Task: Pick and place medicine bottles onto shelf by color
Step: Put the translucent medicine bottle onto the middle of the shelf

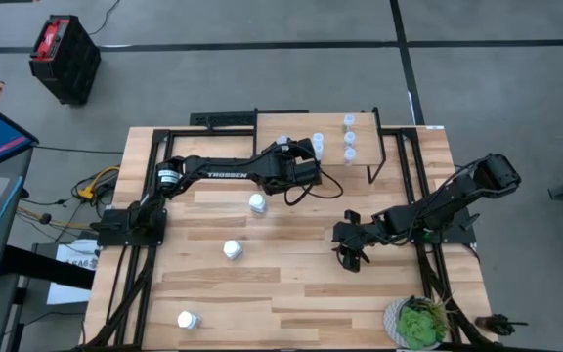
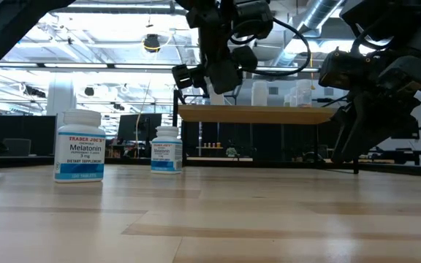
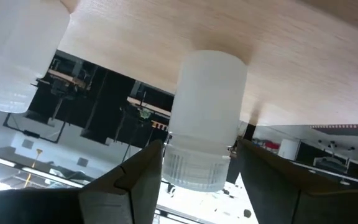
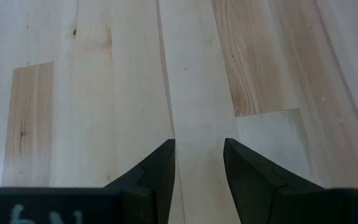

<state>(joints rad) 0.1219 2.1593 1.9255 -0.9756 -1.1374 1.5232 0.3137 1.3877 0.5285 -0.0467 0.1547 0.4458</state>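
My left gripper [image 1: 313, 154] reaches over the light-wood shelf [image 1: 272, 125] and is shut on a pale translucent bottle [image 3: 207, 106] that stands on the shelf top. Several more small bottles stand on the shelf, three of them in a row [image 1: 349, 138] at its right end. Three white bottles stay on the table [image 1: 257, 203], [image 1: 233, 249], [image 1: 187, 319]; two show in the low view [image 2: 79, 146], [image 2: 167, 150]. My right gripper [image 1: 350, 256] is open and empty just above the table, right of centre [image 4: 199, 162]. My left gripper pinches the bottle's ribbed cap [image 3: 194, 169] between its two fingers, one finger on each side. The fingers come at it about level over the shelf. The bottle stands upright, its base on the shelf top [image 3: 216, 56].
A neighbouring bottle [image 3: 17, 56] stands close beside the held one on the shelf. A green potted plant [image 1: 418, 323] sits at the table's near right corner. Bare tabletop lies between the loose bottles and my right gripper.
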